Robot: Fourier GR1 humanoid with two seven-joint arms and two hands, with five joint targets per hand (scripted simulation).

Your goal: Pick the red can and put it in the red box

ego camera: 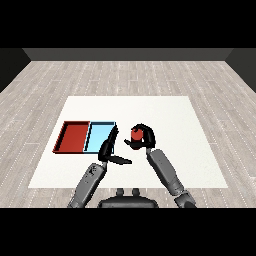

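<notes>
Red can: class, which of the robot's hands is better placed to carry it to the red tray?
Right. The right hand already has its fingers curled round the red can; the left hand holds nothing, though nearer the red tray.

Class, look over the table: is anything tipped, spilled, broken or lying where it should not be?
Nothing stands out. The red tray and light blue tray lie flat side by side, both without contents. The red can is in the right hand, whose fingers curl round it. The left hand is open beside the blue tray.
</notes>
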